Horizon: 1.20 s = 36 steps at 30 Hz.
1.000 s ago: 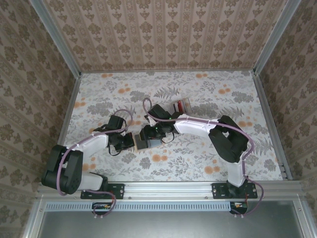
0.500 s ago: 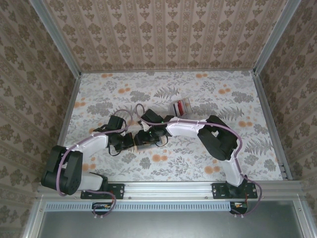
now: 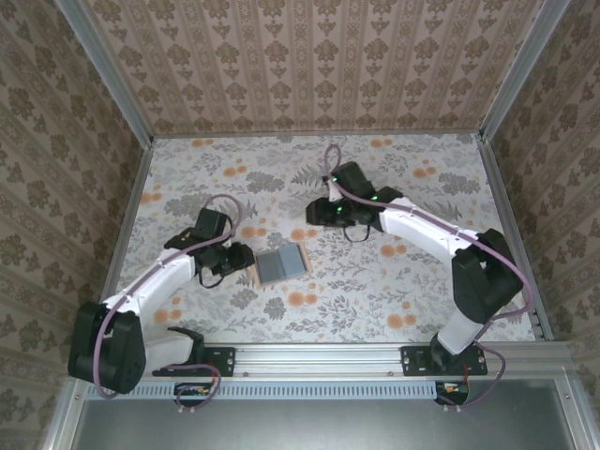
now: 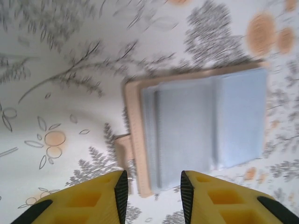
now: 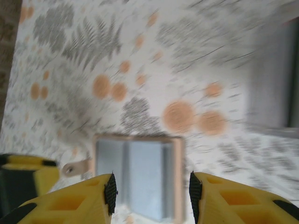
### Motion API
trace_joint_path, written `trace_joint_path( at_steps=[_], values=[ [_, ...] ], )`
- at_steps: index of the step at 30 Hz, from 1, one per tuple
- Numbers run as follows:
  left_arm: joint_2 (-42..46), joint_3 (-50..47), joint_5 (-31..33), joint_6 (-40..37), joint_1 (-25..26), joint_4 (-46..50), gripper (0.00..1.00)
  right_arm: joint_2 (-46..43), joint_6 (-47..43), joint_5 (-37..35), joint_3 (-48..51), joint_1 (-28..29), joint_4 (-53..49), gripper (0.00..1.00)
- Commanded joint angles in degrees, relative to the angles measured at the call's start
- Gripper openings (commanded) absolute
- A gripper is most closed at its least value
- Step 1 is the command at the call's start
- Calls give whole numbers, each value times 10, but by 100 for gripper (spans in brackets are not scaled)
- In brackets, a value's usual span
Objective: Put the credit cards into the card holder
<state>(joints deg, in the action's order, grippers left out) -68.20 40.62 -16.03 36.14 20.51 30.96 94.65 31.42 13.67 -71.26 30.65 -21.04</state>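
The card holder (image 3: 283,265) lies open and flat on the floral table, grey-blue inside up, tan rim around it. In the left wrist view the card holder (image 4: 201,126) sits just beyond my fingertips, its tan strap (image 4: 122,149) to the left. My left gripper (image 3: 246,262) is at its left edge, open (image 4: 153,186), with nothing between the pads. My right gripper (image 3: 317,214) hovers farther back, open (image 5: 152,191) and empty, looking down at the card holder (image 5: 135,177) from a distance. The credit cards are hidden.
Patterned walls and metal posts (image 3: 131,103) enclose the table on three sides. A metal rail (image 3: 319,354) runs along the near edge by the arm bases. A blurred grey shape (image 5: 275,79) lies at the right of the right wrist view.
The right arm pulled away from the card holder, up and back to the right. The left gripper opened and rose slightly. The holder now lies spread open, uncovered.
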Motion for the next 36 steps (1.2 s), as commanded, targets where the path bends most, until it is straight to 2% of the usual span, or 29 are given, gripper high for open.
trace_joint_path(
  at_steps=[1,5,10,15,21,36],
  values=[
    [5,48,10,-14,-5,36,38,-20,-35,-37,13,-41,-46,48],
    [-35,97,-2,-19,-1,19,40,-1,-58,-46,-7,-85,-62,48],
    [-118,171,-17,-17,19,-23,41,53,-86,-60,-57,-109,-94,48],
    [-231,268,-30,-26,53,-45,43,116,-101,-41,-119,-110,-113,48],
    [-345,366,-58,-28,90,-54,44,170,-118,-60,-189,-111,-152,49],
    [-546,544,-107,-11,140,-53,44,235,-130,-51,-251,-109,-189,50]
  ],
)
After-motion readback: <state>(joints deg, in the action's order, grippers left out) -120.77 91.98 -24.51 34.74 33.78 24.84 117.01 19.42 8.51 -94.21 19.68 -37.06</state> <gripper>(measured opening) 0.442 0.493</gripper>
